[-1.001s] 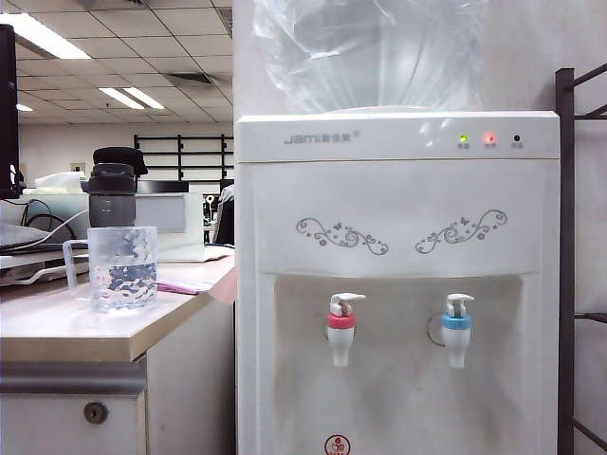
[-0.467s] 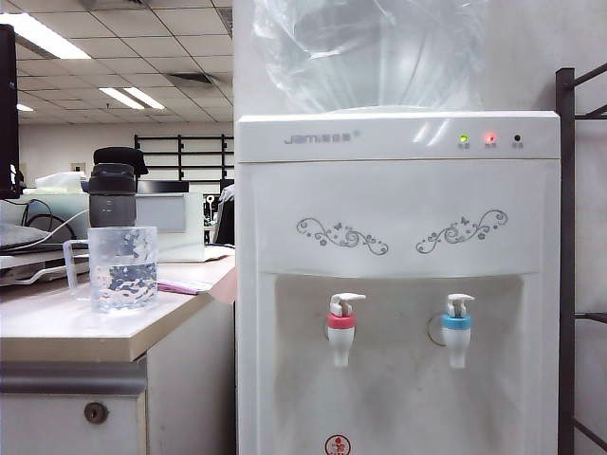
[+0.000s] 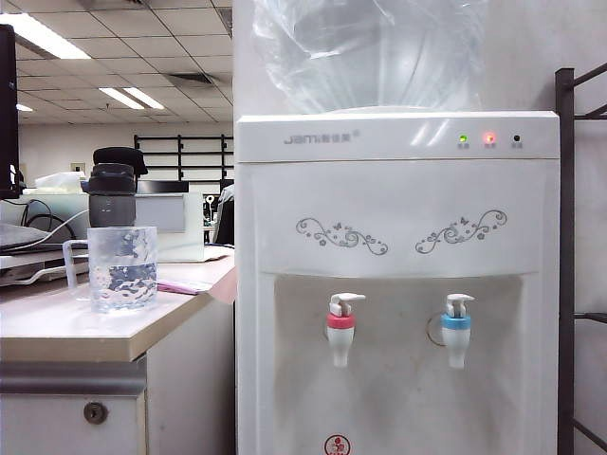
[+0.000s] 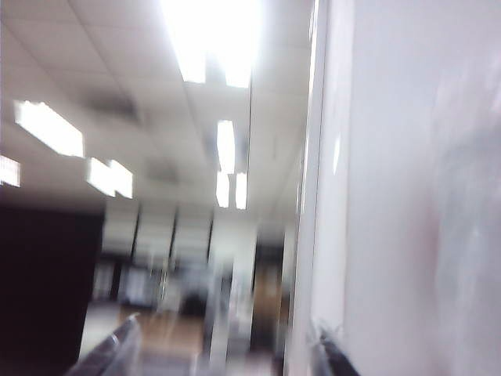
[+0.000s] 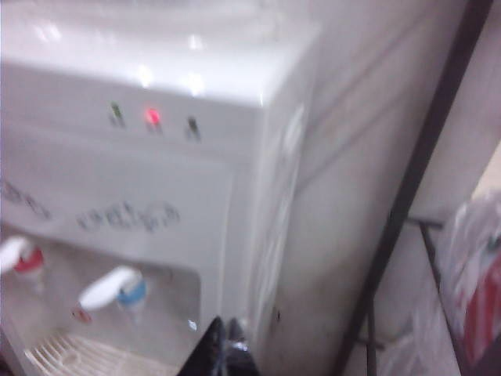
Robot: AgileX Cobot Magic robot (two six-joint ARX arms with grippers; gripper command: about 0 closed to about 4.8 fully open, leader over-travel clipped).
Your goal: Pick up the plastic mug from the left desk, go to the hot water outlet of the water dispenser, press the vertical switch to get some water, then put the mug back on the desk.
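My exterior view is sharp, evenly lit by rectangular fluorescent ceiling panels (image 3: pixel 38 36). Both wrist views are smeared with blur; the left one glares white overhead.

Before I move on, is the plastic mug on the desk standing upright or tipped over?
Upright. The mug stands on its base on the desk, rim level, some water inside.

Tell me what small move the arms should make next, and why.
Probably nothing beyond parking: the plastic mug stands free on the left desk, seemingly part filled. The left gripper, open and empty, points toward the ceiling; the right gripper, shut, faces the water dispenser.
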